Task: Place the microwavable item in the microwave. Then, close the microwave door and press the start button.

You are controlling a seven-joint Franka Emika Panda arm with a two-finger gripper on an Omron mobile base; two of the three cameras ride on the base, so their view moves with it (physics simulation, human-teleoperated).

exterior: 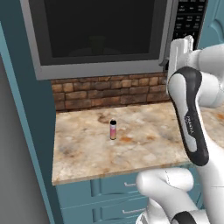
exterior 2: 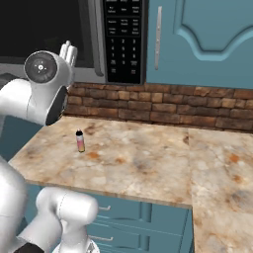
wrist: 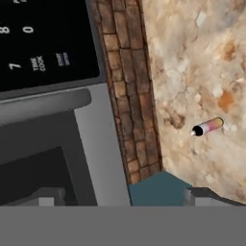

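The microwave (exterior: 100,72) fills the upper wall, and its door (exterior: 98,30) with the dark glass window looks shut against the frame. The green cup is hidden; only a dim shape sits behind the glass. The black keypad panel (exterior 2: 123,39) is to the right of the door. My gripper (exterior: 189,40) is raised right in front of the door's right edge, beside the keypad, and also appears in the right base view (exterior 2: 69,50). In the hand view the gripper (wrist: 127,197) is open, fingertips (wrist: 45,197) wide apart and empty, looking at the keypad (wrist: 38,38) and door frame (wrist: 96,144).
A slim pink bottle with a black cap (exterior: 113,129) stands alone on the marble counter (exterior: 144,144), also seen from the right (exterior 2: 79,141) and from the hand (wrist: 207,127). A brick backsplash (exterior 2: 158,106) runs under the microwave. A teal cabinet door (exterior 2: 207,39) hangs to the right.
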